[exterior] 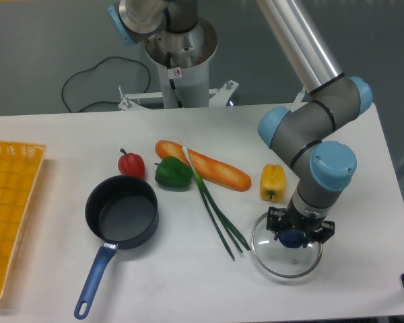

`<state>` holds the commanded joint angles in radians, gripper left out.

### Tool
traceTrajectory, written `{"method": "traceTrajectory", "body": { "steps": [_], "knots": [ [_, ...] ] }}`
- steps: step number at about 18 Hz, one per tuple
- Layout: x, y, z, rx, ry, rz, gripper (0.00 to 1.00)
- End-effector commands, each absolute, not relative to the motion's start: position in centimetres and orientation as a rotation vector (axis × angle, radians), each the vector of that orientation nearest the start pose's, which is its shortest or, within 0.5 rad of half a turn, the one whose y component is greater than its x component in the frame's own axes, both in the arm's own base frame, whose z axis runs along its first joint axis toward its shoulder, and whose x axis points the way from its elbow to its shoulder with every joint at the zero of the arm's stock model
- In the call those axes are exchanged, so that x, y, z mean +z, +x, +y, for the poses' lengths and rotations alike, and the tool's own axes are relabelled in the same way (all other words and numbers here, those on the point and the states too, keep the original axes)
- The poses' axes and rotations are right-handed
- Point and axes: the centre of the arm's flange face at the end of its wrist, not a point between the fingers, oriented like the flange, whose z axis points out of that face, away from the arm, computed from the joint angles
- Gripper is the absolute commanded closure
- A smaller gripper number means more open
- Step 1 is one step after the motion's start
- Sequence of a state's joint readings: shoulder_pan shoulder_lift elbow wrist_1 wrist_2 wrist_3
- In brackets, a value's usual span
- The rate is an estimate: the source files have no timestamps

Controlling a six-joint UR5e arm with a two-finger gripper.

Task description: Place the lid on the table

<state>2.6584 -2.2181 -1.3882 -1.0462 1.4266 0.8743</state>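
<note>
The clear glass lid [283, 259] with a thin metal rim is at the front right of the white table [188, 282], just below the yellow pepper. My gripper [293, 236] points straight down over the lid's centre and is shut on its small blue knob [293, 237]. Whether the lid rests on the table or hangs just above it, I cannot tell.
A dark saucepan [121, 212] with a blue handle stands left of centre. A red pepper [131, 163], a green pepper [173, 172], a baguette [205, 166], green onions [219, 215] and a yellow pepper [272, 182] lie mid-table. A yellow mesh tray [10, 208] is at the left edge.
</note>
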Motion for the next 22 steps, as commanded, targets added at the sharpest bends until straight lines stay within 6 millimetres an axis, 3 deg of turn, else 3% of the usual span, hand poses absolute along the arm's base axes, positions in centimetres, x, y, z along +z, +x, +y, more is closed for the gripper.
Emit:
{"method": "traceTrajectory", "body": {
  "steps": [22],
  "knots": [
    [22.1,-55.9,45.5,-0.038,-3.026,-0.171,0.43]
  ]
}}
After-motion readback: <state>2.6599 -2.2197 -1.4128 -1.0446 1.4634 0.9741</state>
